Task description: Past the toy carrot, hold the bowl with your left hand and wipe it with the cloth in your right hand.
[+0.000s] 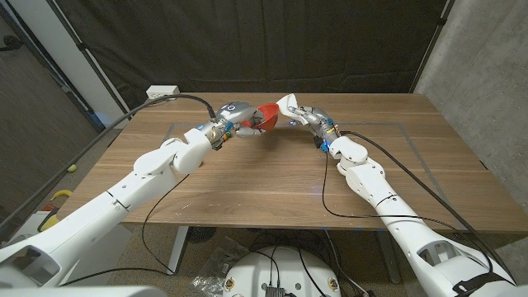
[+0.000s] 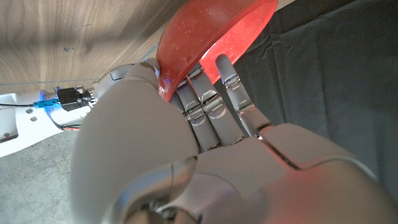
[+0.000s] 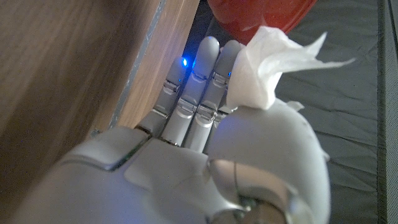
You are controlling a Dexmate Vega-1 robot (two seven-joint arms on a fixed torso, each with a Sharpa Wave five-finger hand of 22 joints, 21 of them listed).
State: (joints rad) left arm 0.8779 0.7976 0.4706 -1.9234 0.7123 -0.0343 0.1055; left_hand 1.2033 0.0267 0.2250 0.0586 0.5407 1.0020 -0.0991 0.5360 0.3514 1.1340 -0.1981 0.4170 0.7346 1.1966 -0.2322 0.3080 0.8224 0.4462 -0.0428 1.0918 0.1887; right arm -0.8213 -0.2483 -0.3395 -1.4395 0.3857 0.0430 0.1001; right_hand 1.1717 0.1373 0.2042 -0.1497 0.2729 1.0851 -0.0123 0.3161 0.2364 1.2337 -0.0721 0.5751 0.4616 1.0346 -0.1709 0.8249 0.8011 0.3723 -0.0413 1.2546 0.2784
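Bowl [image 1: 266,118]: red, tilted, lifted off the table at its far middle, between both hands.
Left fingers [image 2: 211,99]: extended inside the bowl, thumb on its rim; left hand [image 1: 232,115] holds it.
Right fingers [image 3: 193,93]: straight, close together; thumb pinches white cloth [image 3: 270,65] against them.
Right hand [image 1: 299,111]: cloth at the bowl's edge.
Table [image 1: 247,181]: wooden.
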